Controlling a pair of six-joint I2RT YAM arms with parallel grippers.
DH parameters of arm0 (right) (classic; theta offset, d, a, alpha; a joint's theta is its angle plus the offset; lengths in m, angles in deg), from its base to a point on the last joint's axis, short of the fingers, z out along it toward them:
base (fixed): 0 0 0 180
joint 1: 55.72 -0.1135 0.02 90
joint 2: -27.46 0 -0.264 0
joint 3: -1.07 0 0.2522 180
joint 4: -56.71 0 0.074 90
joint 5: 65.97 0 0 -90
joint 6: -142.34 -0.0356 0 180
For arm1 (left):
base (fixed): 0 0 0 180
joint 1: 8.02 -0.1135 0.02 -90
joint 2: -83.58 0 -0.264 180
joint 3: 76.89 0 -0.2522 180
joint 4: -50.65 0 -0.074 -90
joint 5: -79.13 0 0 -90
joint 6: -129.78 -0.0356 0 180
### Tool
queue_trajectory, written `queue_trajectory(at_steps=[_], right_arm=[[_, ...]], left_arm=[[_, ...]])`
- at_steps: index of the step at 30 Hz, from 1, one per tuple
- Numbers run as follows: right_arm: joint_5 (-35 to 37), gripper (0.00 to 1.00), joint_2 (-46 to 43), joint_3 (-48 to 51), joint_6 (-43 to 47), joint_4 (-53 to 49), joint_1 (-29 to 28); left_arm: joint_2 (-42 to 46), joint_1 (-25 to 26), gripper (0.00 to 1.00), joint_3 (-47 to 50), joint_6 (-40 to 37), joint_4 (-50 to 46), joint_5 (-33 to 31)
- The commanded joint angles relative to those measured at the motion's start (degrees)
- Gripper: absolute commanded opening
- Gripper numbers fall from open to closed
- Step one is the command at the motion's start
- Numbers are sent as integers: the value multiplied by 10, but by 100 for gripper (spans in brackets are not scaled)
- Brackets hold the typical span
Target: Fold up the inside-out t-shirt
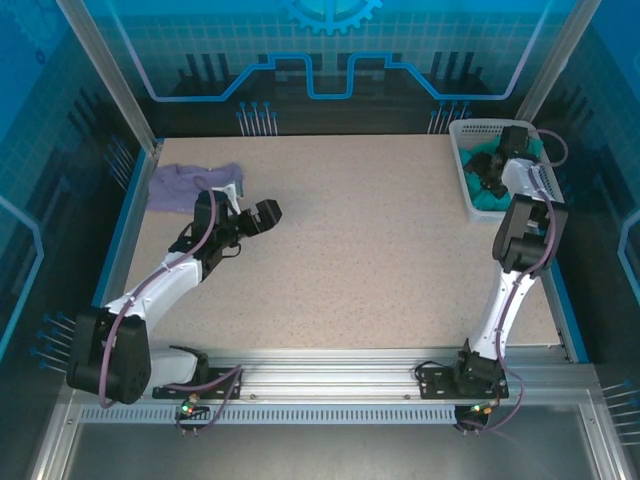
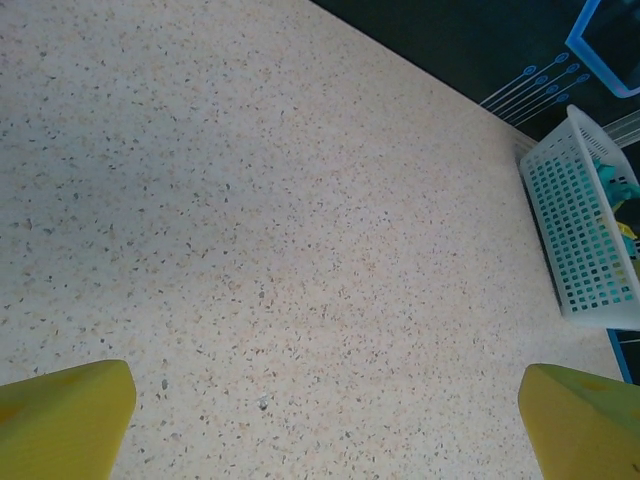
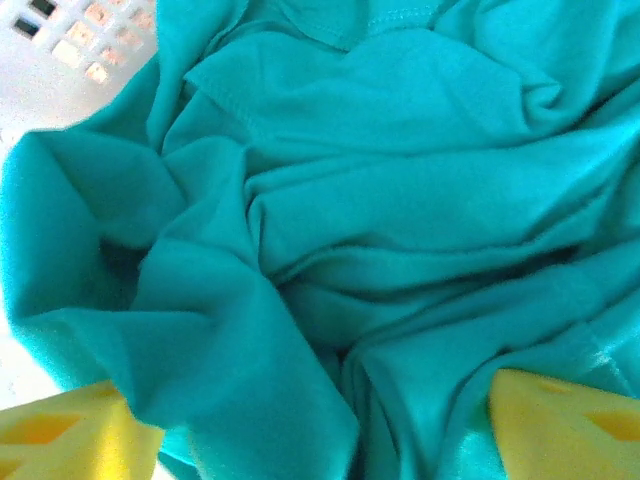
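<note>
Folding has not begun, by the look of it. The job sits at its very first step, getting the garment out where it can be worked.

Nearest, the left tool (image 1: 265, 213) hangs above the bare speckled counter (image 1: 380, 270) on the left side. Its yellow fingers (image 2: 60, 425) are spread as wide as they go and hold nothing. Beyond it, at the far-left corner, a small lavender shirt (image 1: 188, 186) lies crumpled on the counter; it is not the garment in question.

At the far right, a white perforated basket (image 2: 580, 240) stands by the counter's edge. The inside-out t-shirt (image 3: 380, 200) is bunched up inside it, a teal heap of folds, none of it on the counter. The right tool (image 3: 320, 425) is down in the basket on top of that heap, its fingers well apart with a ridge of cloth rising between them. Nothing looks pinched, so I judge it open and not gripping.

What is left, then, is nearly everything: take hold, lift the shirt clear of the basket, lay it flat on the open counter, and make the folds.

As for writing, none can be read. The teal cloth shows plain fabric and a stitched hem line, with no print, tag or label turned up. The blue back wall (image 1: 420, 45) carries a gear emblem (image 1: 330, 12) and a line pattern, but no letters that I can make out.
</note>
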Motion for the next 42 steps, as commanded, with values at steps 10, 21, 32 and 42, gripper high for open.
queue_trajectory(at_steps=[10,21,32,42], right_arm=[[-47,3,-48,19,-42,75,5],[32,0,-478,426,-185,575,-38],[-18,0,-645,320,-59,476,-216],[-97,0,-575,261,-14,247,-435]], left_arm=[[35,6,99,-3,13,-61,12],[92,16,99,10,29,-57,27],[154,17,99,5,24,-94,-14],[224,-2,99,-9,27,-199,-193]])
